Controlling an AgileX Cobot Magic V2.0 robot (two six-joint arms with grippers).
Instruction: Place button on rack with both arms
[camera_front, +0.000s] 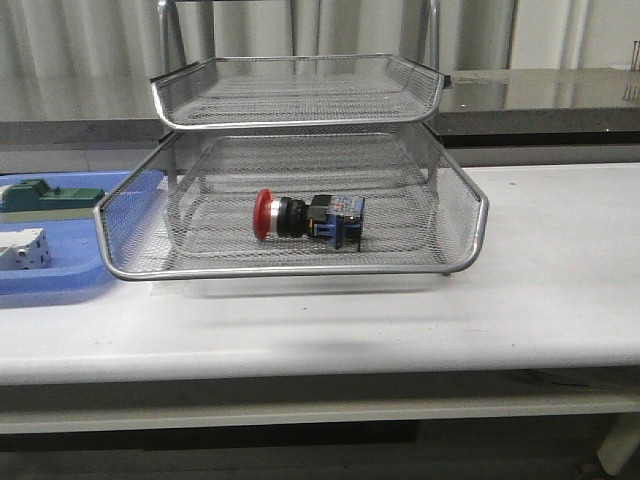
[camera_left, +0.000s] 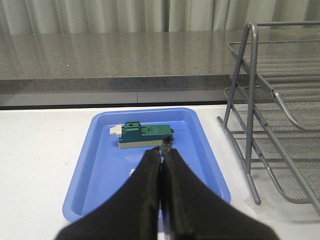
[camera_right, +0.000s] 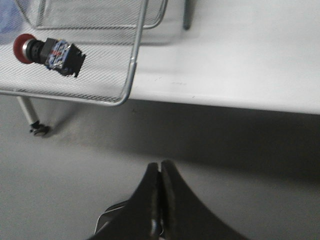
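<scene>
The button (camera_front: 305, 217) lies on its side in the pulled-out bottom tray of the wire-mesh rack (camera_front: 470, 215), red cap pointing left. The right wrist view shows the same button (camera_right: 49, 51) in the tray, far from my right gripper (camera_right: 160, 165), which is shut with nothing in it, out past the table's front edge. My left gripper (camera_left: 163, 149) is shut and empty, above the blue tray (camera_left: 90, 165), with the rack (camera_left: 250, 100) off to its side. Neither arm appears in the front view.
A flat blue tray (camera_front: 60, 275) at the table's left holds a green block part (camera_front: 45, 195) and a white dotted block (camera_front: 22, 250). The rack's upper tray (camera_front: 300, 90) overhangs the back of the bottom one. A grey counter runs behind the table.
</scene>
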